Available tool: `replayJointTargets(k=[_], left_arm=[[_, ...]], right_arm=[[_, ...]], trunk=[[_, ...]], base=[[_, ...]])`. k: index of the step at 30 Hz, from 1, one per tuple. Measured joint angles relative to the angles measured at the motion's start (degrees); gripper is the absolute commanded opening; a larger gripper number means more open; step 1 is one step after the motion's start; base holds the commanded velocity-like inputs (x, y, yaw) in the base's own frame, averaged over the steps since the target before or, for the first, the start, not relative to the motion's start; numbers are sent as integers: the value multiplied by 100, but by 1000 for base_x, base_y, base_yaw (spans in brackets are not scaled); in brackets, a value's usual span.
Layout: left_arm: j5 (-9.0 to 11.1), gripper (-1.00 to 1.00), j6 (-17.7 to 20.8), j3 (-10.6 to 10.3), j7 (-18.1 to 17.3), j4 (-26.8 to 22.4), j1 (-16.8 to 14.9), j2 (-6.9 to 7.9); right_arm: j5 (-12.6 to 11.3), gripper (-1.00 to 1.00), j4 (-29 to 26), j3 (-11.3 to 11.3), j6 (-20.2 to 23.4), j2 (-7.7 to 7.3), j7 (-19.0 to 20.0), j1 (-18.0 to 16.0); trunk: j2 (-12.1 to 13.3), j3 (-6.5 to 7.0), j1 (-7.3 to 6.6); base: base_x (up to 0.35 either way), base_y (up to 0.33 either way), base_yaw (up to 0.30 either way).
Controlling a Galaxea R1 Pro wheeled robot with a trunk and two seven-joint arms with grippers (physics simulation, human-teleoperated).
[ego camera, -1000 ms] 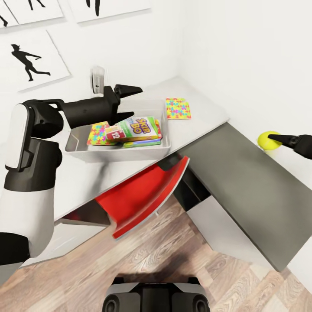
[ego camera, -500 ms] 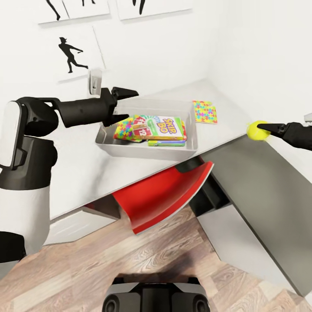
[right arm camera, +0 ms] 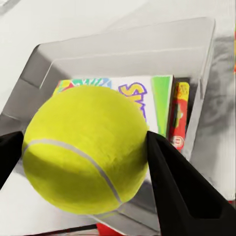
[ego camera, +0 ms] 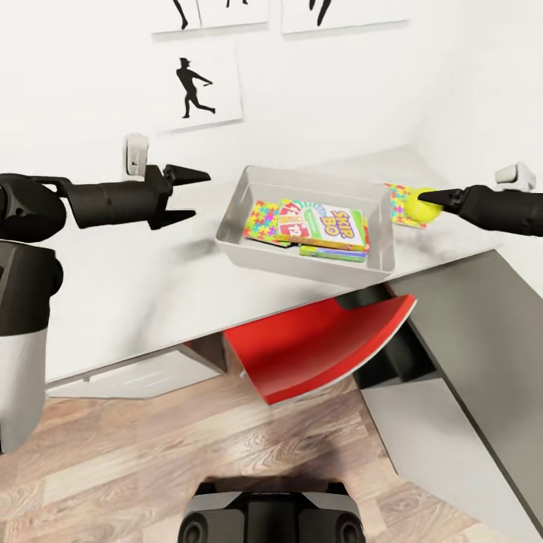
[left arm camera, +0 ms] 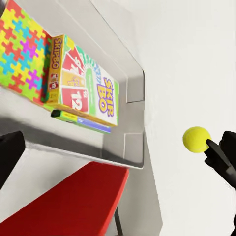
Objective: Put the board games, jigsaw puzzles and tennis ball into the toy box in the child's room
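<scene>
Fuzzy yellow tennis ball (ego camera: pixel 420 208) pinched in right gripper (ego camera: pixel 430 200) beside smooth grey sloped-wall toy box (ego camera: pixel 249 256) holding flat glossy cartons; left gripper (ego camera: pixel 190 196) spread, empty.

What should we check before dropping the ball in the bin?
1. Ball held in right tool: ok.
2. Ball above bin: not ok, it is off the bin's right side, over the puzzle on the table.
3. Room in bin: ok, bare floor at its far end.
4. Left tool out of the path: ok, open, left of bin.
5. Puzzle on the table: not ok, outside bin.
</scene>
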Motion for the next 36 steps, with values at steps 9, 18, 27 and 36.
replayJointTargets(k=[9, 18, 27, 36], left_arm=[[188, 100, 0, 15, 15, -1, 162, 360], [231, 100, -1, 14, 18, -1, 244, 489], [240, 100, -3, -5, 19, 0, 283, 513], [241, 100, -5, -36, 26, -6, 290, 511]], right_arm=[[-26, -100, 4, 317, 1, 372, -393, -202], [-29, -100, 2, 380, 2, 457, -555, -269], [-29, -100, 4, 403, 1, 437, -669, -358], [-30, -100, 17, 420, 1, 423, -1168, -352]], trunk=[[0, 0, 0], [0, 0, 0], [0, 0, 0], [0, 0, 0]], base=[[0, 0, 300], [0, 0, 300], [0, 0, 216], [0, 0, 48]])
